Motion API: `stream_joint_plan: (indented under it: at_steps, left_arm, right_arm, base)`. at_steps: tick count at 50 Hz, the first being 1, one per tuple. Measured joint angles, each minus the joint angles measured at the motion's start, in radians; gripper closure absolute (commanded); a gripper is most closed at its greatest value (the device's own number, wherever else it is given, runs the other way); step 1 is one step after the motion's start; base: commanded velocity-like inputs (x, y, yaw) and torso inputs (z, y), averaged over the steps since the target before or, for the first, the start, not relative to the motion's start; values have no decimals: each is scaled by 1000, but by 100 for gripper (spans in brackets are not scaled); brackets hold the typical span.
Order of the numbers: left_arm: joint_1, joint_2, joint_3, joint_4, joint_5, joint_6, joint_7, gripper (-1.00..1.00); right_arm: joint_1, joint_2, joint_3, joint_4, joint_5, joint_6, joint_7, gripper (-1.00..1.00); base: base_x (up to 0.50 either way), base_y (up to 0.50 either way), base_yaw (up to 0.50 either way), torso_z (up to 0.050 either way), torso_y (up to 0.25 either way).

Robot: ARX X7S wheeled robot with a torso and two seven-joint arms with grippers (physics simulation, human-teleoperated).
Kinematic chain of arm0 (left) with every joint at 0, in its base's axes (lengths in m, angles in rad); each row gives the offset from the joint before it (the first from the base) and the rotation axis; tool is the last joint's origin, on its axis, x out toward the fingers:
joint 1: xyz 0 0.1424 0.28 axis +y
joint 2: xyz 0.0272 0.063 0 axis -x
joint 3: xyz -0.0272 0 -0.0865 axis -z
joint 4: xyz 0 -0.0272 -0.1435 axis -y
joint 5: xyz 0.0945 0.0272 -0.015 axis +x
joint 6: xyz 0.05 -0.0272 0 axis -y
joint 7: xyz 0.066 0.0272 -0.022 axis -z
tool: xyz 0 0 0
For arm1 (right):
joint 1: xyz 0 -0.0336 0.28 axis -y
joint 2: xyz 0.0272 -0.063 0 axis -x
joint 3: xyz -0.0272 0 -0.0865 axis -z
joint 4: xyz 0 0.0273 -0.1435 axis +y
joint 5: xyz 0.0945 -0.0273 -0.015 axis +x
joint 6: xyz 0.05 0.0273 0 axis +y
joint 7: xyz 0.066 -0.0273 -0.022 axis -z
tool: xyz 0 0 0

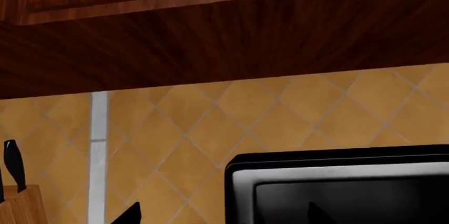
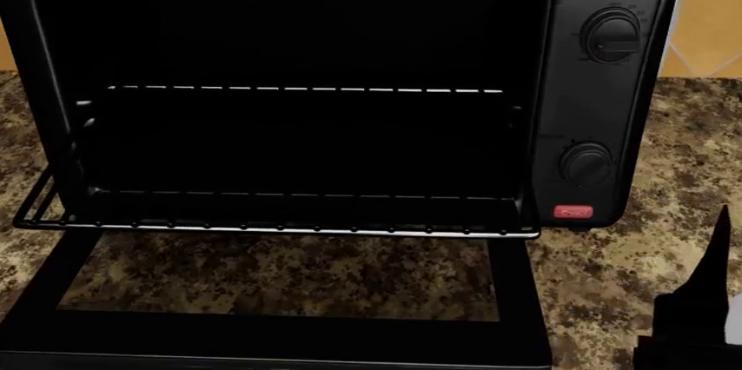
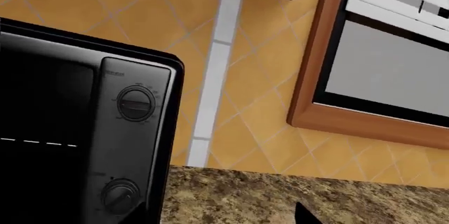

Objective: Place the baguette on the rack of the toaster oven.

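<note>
We can read no writing: the small print above the upper knob (image 2: 611, 36) of the toaster oven (image 2: 603, 109) is too blurred, and the red button (image 2: 574, 211) carries no legible mark. In the head view, our right gripper (image 2: 701, 313) shows only as a dark pointed shape low at the right, over the granite countertop (image 2: 661, 240) just beside the oven; whether its fingers stand apart or together we cannot tell. Of our left gripper only two dark tips enter its wrist view, set wide apart. The oven's glass door (image 2: 278, 274) lies dropped flat, and the rack (image 2: 278, 224) juts forward past the opening, bare. The baguette appears in none of our views. A knife block (image 1: 18, 203) stands left of the oven
</note>
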Motion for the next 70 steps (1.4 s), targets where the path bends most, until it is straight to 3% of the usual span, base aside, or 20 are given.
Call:
stream_joint_plan:
  at_steps: [28, 46, 58, 70]
  left_arm:
    - [-24, -14, 17, -2, -15, -1, -8, -100]
    - [-25, -19, 24, -7, -18, 8, -10, -100]
    - [-27, -21, 34, -13, -19, 10, -10, -100]
    - [-32, -21, 43, -19, -21, 6, -15, -100]
  right_arm:
    - [-91, 115, 234, 47, 257, 228, 91, -100]
    - [-119, 145, 278, 53, 307, 259, 111, -100]
    - [-180, 202, 361, 33, 346, 289, 46, -100]
    - [-323, 217, 490, 38, 257, 280, -136, -100]
  base:
    - [0, 0, 0, 0, 0]
    - [0, 0, 0, 0, 0]
    - [0, 0, 0, 0, 0]
    - [0, 0, 0, 0, 0]
